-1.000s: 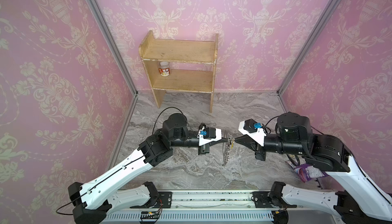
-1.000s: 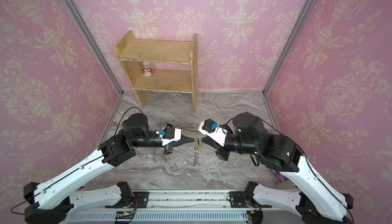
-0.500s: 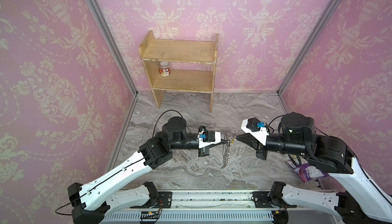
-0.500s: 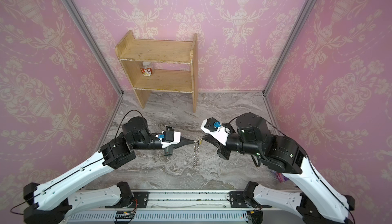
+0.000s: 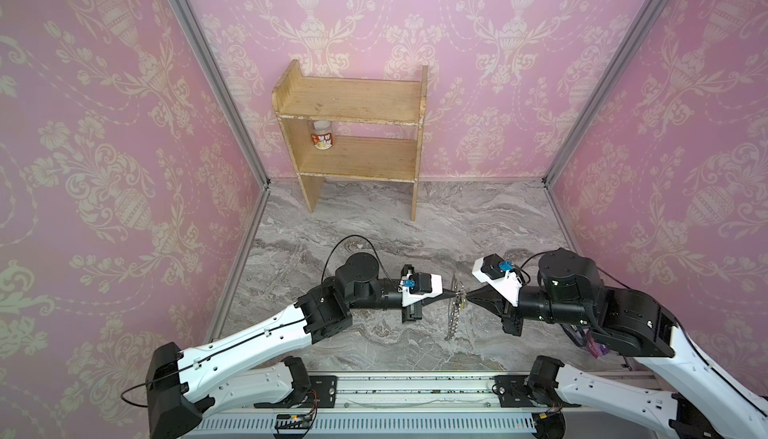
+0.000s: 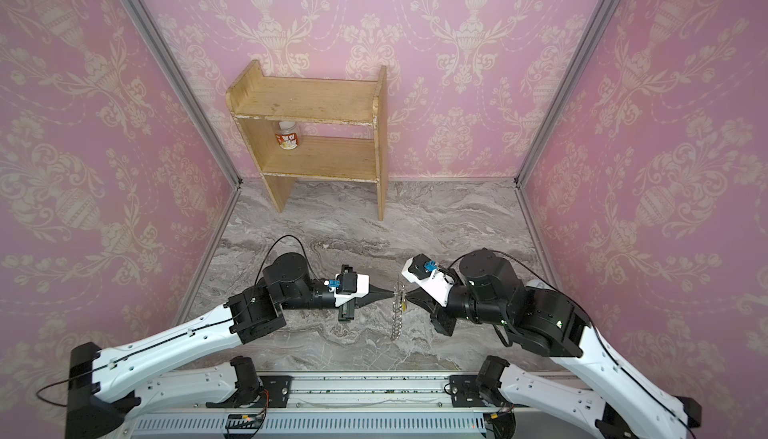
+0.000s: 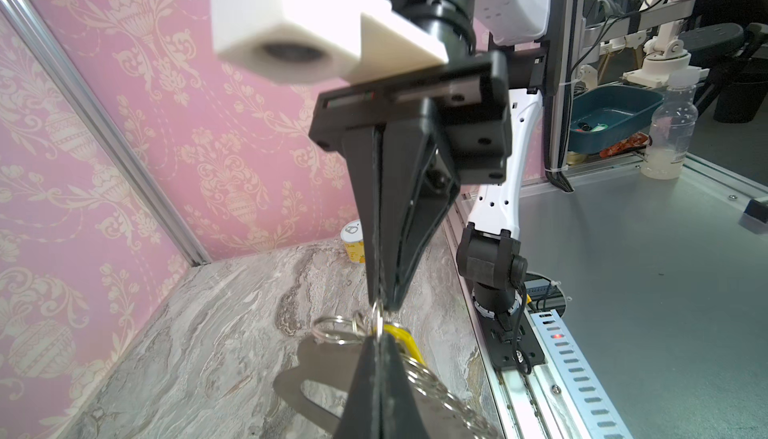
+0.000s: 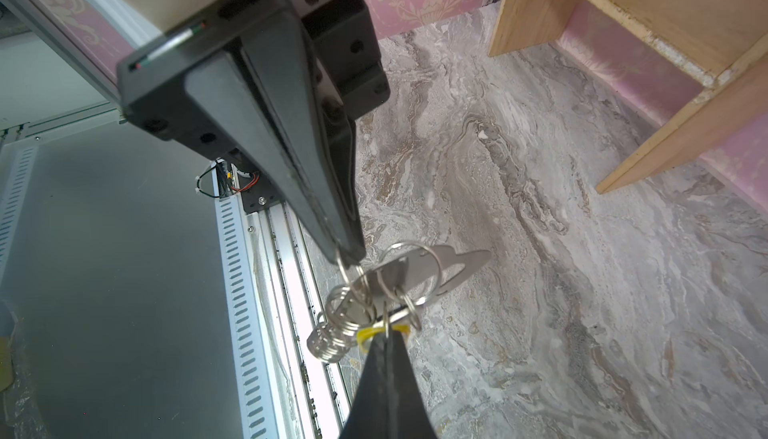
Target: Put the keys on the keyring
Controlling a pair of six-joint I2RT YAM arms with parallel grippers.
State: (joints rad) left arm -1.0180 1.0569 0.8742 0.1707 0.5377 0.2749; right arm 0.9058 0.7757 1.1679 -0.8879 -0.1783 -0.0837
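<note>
We see the left gripper (image 5: 451,292) and right gripper (image 5: 468,294) meeting tip to tip above the marble floor (image 5: 374,225). Each has its fingers clamped on a ring of the keyring (image 5: 455,316) hanging between them. The yellow key (image 8: 368,334) sits at the right tips.

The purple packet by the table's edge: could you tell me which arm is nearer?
Right. The right arm passes over the purple packet; the left arm lies beyond the keyring.

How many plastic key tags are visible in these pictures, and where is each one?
1. A yellow key tag hangs at the ringed edge of the keyring, which is lifted off the table. Another tag may be hidden behind the plate or its rings.
</note>
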